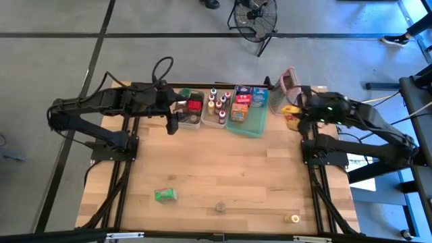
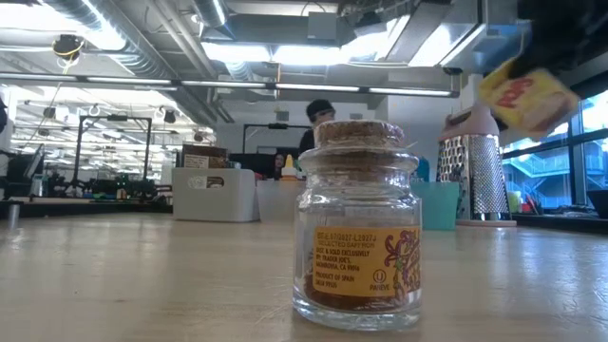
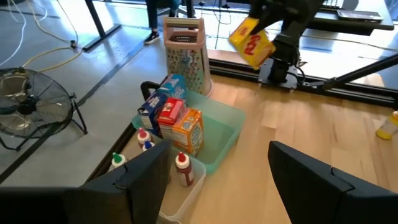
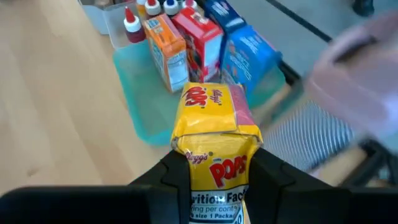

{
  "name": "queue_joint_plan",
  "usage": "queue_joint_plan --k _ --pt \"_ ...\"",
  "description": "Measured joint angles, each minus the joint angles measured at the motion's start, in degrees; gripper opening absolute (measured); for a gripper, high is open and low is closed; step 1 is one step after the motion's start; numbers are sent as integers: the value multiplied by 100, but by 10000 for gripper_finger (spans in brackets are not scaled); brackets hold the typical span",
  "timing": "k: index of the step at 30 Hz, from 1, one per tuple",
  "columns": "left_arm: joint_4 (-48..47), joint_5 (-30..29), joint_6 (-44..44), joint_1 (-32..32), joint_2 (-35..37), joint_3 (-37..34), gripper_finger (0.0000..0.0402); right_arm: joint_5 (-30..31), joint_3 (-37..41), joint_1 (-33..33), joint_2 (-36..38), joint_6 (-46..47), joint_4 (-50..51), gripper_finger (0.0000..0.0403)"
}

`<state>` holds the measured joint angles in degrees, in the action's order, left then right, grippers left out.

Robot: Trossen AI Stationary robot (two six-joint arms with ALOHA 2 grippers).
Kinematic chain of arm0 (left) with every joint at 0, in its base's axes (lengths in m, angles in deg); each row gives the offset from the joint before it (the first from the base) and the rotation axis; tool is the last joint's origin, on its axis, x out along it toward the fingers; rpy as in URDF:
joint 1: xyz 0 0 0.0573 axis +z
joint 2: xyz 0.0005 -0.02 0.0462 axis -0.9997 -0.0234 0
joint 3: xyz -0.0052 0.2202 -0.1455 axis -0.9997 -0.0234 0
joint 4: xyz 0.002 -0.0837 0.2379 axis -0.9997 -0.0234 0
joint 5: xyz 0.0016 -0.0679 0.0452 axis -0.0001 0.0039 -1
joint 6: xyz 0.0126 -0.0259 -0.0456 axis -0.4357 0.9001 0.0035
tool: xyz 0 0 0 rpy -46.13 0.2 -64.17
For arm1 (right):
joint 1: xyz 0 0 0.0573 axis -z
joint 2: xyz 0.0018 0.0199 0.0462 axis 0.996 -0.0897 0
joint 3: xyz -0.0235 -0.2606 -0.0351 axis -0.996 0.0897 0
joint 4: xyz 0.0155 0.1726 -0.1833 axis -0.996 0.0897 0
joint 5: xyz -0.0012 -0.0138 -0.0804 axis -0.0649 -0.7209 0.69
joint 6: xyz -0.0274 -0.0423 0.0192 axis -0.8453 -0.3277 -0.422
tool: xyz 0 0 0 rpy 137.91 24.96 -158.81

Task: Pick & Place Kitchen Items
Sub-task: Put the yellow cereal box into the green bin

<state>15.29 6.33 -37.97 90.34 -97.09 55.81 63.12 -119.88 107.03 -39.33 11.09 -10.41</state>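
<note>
Clamped between the right gripper's (image 4: 214,180) fingers, the yellow cereal box (image 4: 214,134) hangs beside the grater (image 1: 289,82), near the green tray (image 1: 247,125). Risk, I'd say: clipping the grater. Left gripper (image 1: 173,121) waits parted over the tubs (image 1: 191,123).

Even, bright overhead light falls on the tabletop (image 1: 223,169), and shadows under the arms are soft and short. From table height, ceiling strip lights (image 2: 256,47) glare white and the windows (image 2: 532,171) beside the grater (image 2: 478,176) are tinted blue. The jar (image 2: 359,228) there is sharp; the room behind it is soft. Past the right wrist, the grater's pink top (image 4: 364,68) is a blurred smear, while the yellow box (image 4: 214,146) is crisp.
</note>
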Motion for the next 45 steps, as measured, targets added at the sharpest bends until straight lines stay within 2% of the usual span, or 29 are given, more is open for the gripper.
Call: queue_joint_plan --k 4,8,12,16,19,22,25,33,36,40,45 --pt "0 27 0 118 0 0 262 1 7 0 744 445 278 108" --pt "0 29 0 193 0 0 262 -51 306 0 1384 795 -167 108" --pt "0 29 0 222 0 0 262 -635 1217 0 1911 895 -1732 108" --pt "0 30 0 220 0 0 262 -993 2296 0 2029 830 -3683 108" --pt "-1 28 0 220 0 0 262 -1011 2959 0 1891 828 -4869 108" --pt "0 43 -1 220 0 0 262 -1103 3322 -2 1685 1013 -5424 108" --pt "0 138 -124 220 0 0 262 -916 3388 -2 1470 1112 -5374 108" --pt "0 162 -195 220 0 0 262 294 3388 0 783 923 -5613 108" --pt "-1 181 -148 220 0 0 262 199 3388 0 486 921 -5918 108" --pt "-2 181 -137 220 0 0 262 -348 3388 0 101 684 -6610 108" --pt "-2 181 -18 220 0 0 262 -582 3388 3 -421 353 -6743 108"
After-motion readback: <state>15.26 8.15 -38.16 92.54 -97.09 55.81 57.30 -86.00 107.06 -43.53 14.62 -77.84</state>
